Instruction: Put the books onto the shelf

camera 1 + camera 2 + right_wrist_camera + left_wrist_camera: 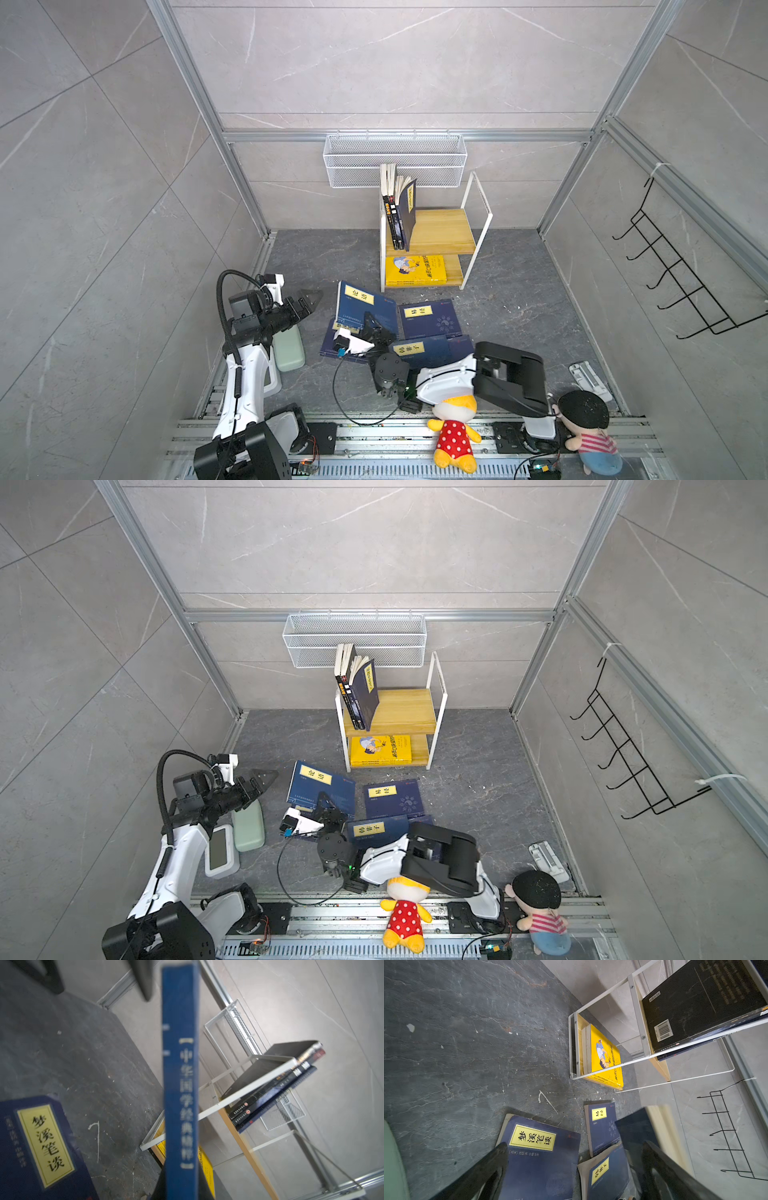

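My right gripper (371, 329) is shut on a navy book (365, 305) and holds it tilted above the floor pile. In the right wrist view the book's blue spine (179, 1084) stands between the fingers (160, 1184). My left gripper (309, 300) is open, left of that book and apart from it; in the left wrist view its fingers (494, 1159) straddle empty air above a navy book (542, 1159). More navy books (430, 319) lie flat on the floor. On the shelf (440, 232), three books (399, 212) stand on the top board and a yellow book (415, 270) lies on the lower board.
A green case (289, 349) lies beside the left arm. A white wire basket (395, 160) hangs behind the shelf, and a black hook rack (681, 282) is on the right wall. Two plush toys (455, 432) sit at the front rail near a white object (590, 380).
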Controlling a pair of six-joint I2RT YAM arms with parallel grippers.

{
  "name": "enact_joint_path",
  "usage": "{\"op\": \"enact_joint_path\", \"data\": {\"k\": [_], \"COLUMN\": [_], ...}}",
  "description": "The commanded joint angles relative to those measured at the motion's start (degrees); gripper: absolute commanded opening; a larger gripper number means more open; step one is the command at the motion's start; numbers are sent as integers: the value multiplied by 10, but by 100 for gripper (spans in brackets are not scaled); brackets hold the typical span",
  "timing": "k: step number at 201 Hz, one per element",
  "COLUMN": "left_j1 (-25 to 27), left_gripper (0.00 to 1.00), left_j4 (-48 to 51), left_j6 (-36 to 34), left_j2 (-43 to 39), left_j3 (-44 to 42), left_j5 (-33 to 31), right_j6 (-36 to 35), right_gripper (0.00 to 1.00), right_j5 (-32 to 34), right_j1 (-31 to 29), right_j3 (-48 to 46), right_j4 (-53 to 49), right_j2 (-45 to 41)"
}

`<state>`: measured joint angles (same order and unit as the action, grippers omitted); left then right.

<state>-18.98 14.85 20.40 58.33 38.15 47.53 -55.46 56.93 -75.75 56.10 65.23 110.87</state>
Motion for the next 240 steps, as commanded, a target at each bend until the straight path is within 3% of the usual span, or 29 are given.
{"op": "enact_joint_path", "data": {"k": [1,34,75,113,145,184,240], "left_j1": [-3,-2,17,33,40,68,107], "left_gripper": [100,100,100,100,100,100,100], "left_j4": [17,22,36,-15,-7,-17,1], "left_j6": [-50,-87,-140,-166,-191,-197,-214], "left_j2": [-13,-29,-59,-99,-110,-111,-114], "left_j3": [20,7,-4,-47,-48,-50,-42], "left_j5": [-10,-20,-31,-35,-32,-24,-17], "right_j6": [170,333,428,474,540,568,551], "right_gripper": [0,0,0,0,0,0,0], "right_j5": [-41,-104,-166,-221,-272,-290,-299], "right_j1": [13,63,149,232,312,369,394], "right_j3": [-27,-64,-93,-59,-7,72,173], "right_j4": [-91,-229,-298,-346,-354,-311,-224], "right_j2": [-109,-243,-375,-402,-366,-271,-130]}}
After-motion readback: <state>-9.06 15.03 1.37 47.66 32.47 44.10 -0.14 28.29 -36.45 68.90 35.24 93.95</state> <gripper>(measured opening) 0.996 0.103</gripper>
